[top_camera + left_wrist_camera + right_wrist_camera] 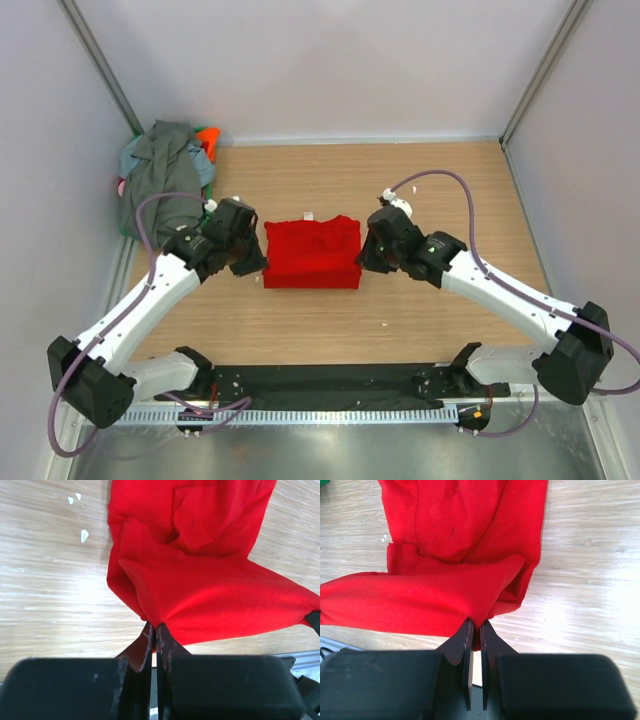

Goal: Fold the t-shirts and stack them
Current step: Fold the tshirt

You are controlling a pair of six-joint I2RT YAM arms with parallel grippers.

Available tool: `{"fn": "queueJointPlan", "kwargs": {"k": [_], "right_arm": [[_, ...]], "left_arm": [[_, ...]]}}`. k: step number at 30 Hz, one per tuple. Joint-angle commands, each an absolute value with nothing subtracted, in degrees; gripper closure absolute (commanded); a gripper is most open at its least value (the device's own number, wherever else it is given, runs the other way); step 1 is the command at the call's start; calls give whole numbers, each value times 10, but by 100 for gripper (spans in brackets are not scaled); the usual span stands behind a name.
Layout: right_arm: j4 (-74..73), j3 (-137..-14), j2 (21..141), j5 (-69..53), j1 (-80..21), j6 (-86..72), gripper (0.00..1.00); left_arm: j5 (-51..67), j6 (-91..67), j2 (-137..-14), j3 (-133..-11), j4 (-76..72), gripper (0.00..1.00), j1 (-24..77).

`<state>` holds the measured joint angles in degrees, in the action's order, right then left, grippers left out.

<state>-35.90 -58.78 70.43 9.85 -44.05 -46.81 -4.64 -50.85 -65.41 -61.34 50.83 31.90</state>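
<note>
The red t-shirt (312,252) lies partly folded at the centre of the table (440,190), the left gripper (257,265) and right gripper (365,262) each clamped shut on one side edge, while the pile of t-shirts (165,175) in the far-left corner awaits folding and stacking.

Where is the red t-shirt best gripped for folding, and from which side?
Pinch a fold of cloth at each side edge, one arm from each side: the red t-shirt lies partly folded between them. The left gripper and right gripper pinch there.
</note>
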Motion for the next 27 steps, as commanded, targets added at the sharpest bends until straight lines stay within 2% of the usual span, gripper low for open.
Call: {"fn": "queueJointPlan", "kwargs": {"k": [1, 8, 11, 15, 16, 17, 18, 19, 20, 22, 23, 27], "right_arm": [[-355, -627, 720, 102, -420, -432, 99], [-343, -670, 779, 66, -367, -398, 99], [-334, -720, 843, 47, -321, -367, 99], [-330, -854, 998, 12, -259, -309, 98], [-348, -952, 1088, 7, -247, -302, 90], [-385, -1009, 1133, -17, -225, -276, 71], [-401, -1066, 1175, -51, -218, -265, 31], [-427, -1175, 1254, -58, -210, -257, 25], [-482, -1226, 1280, -61, -202, -248, 21], [-503, -1267, 1289, -59, -196, -245, 20], [-472, -1243, 1268, -59, -195, -245, 18], [-356, -1051, 1146, -80, -191, -259, 16]], "left_arm": [[-37, -468, -671, -640, 500, 100, 290], [-13, -442, -750, -681, 472, 100, 261], [-4, -425, -821, -718, 457, 100, 231], [47, -397, -978, -849, 462, 100, 172], [67, -384, -1013, -878, 463, 89, 151], [86, -380, -1090, -908, 474, 76, 142], [108, -374, -1125, -974, 484, 62, 125], [117, -374, -1155, -1003, 498, 39, 120], [128, -371, -1202, -1028, 523, 33, 117], [123, -370, -1213, -1058, 533, 25, 114], [113, -373, -1198, -1054, 525, 23, 113], [83, -374, -1133, -1001, 507, 22, 113]]}}
